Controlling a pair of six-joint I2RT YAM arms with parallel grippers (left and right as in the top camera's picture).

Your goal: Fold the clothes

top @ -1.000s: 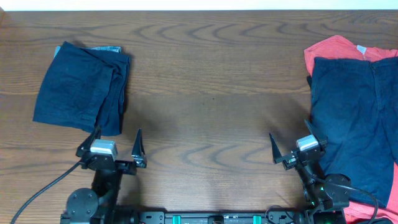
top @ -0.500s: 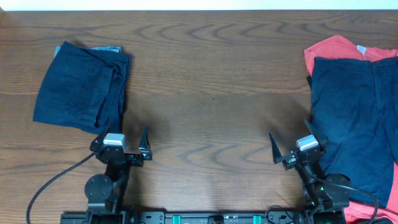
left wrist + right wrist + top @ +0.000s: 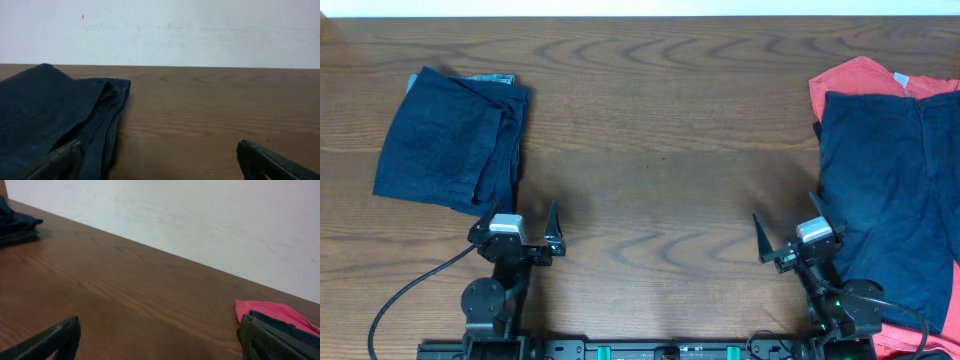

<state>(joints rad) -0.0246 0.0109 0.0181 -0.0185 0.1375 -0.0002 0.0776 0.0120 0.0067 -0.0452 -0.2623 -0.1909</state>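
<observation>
Overhead: navy shorts [image 3: 895, 200] lie spread flat on a red shirt [image 3: 855, 78], just right of the right gripper [image 3: 785, 210] | soft, light, limp cloth; probably best pinched at the waistband or a hem corner | both claws gape wide, empty | folded dark garment [image 3: 450, 140] and left gripper [image 3: 515, 215] sit well to that gripper's left.

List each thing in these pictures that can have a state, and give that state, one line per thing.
Dark navy fabric garment on the left: folded into a stack, lying on the table.
Dark navy fabric shorts on the right: spread out flat, not folded.
Red fabric shirt: lying under the shorts, mostly covered.
Left pincer: open, holding nothing.
Right pincer: open, holding nothing.
</observation>
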